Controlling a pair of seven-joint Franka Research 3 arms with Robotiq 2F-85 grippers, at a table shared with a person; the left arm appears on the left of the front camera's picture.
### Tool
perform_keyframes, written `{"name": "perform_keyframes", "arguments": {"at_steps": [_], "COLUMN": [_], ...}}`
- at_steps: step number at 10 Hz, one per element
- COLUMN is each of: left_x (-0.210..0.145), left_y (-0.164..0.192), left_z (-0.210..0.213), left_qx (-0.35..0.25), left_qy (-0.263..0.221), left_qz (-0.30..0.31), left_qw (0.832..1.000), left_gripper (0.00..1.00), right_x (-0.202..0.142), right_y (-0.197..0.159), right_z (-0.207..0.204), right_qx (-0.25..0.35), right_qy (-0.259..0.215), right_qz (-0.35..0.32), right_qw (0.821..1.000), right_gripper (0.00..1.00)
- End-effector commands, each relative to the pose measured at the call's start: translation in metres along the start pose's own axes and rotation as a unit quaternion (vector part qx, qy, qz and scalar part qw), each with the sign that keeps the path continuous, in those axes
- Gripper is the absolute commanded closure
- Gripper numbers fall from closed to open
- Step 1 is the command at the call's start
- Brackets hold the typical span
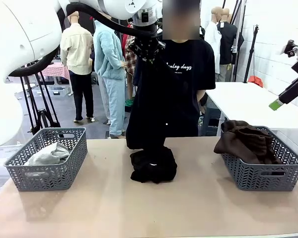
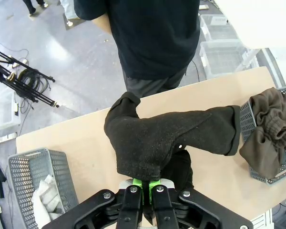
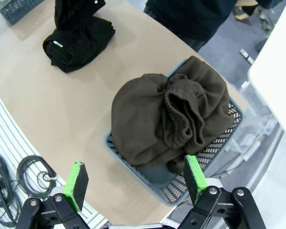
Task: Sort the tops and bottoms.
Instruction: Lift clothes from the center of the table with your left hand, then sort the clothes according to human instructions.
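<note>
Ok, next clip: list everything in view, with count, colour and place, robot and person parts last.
baskets: two, grey; left basket and right basket at the table's ends
light grey garment: one, in the left basket
brown trousers: one, dark brown, heaped in the right basket, over its rim
hanging black garment: one, held up over the table's middle
black heap: one, on the table beneath it; cannot tell if it is a separate piece
table: one, tan
person: one, black lettered T-shirt, far side
left gripper: shut on the hanging black garment
right gripper: open, above the right basket
</note>
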State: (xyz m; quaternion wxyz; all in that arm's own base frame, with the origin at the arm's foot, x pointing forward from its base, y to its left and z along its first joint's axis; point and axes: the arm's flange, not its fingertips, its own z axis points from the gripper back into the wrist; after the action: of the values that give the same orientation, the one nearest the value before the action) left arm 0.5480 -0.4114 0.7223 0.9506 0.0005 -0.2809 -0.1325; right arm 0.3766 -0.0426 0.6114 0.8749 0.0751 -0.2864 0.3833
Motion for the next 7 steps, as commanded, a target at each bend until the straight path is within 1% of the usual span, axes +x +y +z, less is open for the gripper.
{"name": "perform_keyframes", "arguments": {"at_steps": [1,7], "left_x": [0.0000,0.0000], "left_y": [0.0025,0.0025], "left_z": [0.0069,0.0069], "left_qx": [0.004,0.004], "left_qy": [-0.004,-0.004], "left_qz": [0.000,0.000], "left_qw": [1.000,1.000], "left_gripper": [1.00,1.00], "right_x": [0.0019,0.0019], "right_y": [-0.0008,-0.0008], "right_z": [-0.0002,-0.0002], "right_qx": [0.005,0.005], "right_qy": [-0.001,-0.001], "right_qz": [-0.004,-0.004], "right_qw": [1.000,1.000], "right_gripper": [0.00,0.00]}}
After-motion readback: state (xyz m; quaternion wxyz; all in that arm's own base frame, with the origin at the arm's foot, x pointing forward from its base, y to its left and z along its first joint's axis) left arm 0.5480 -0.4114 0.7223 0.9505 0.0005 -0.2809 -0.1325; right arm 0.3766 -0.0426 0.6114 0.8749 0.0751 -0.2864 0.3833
